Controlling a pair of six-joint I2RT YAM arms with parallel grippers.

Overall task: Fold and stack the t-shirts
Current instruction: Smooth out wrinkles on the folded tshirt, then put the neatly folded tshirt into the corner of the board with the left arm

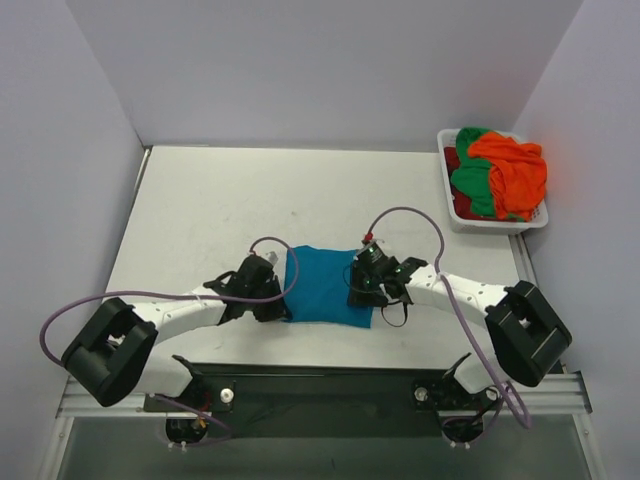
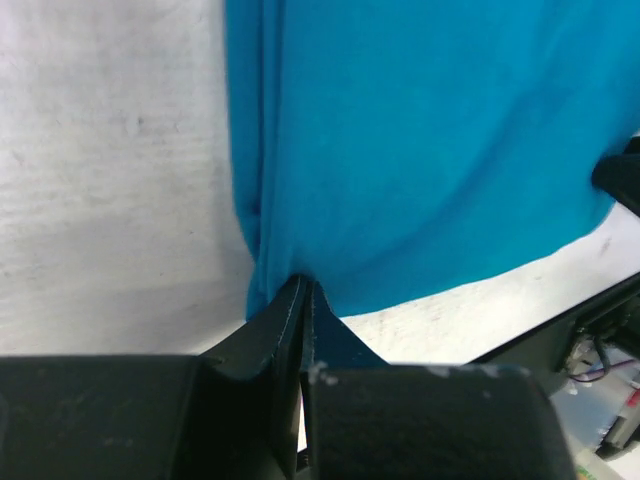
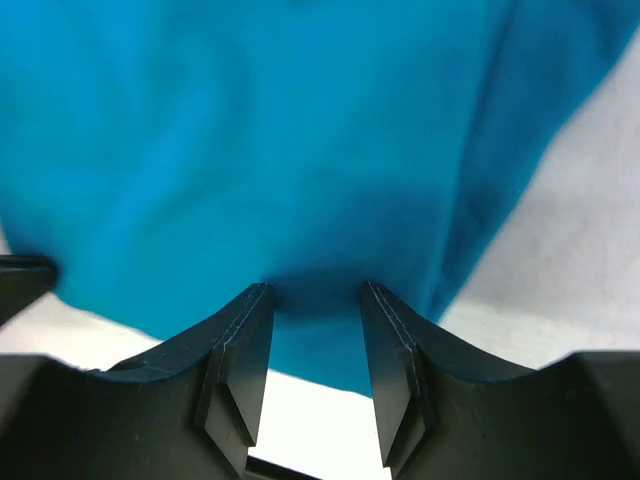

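Low and angled inward, left claw (image 2: pixel 303 292) clenched on teal t-shirt (image 1: pixel 322 285), right claw (image 3: pixel 316 300) spread.

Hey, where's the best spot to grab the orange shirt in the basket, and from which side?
Take the orange shirt by its bunched top folds, coming straight down from above. It lies crumpled uppermost in the white basket, partly over the green shirt, so the walls likely block a side approach. The right gripper is nearer, though it sits open at the teal shirt.
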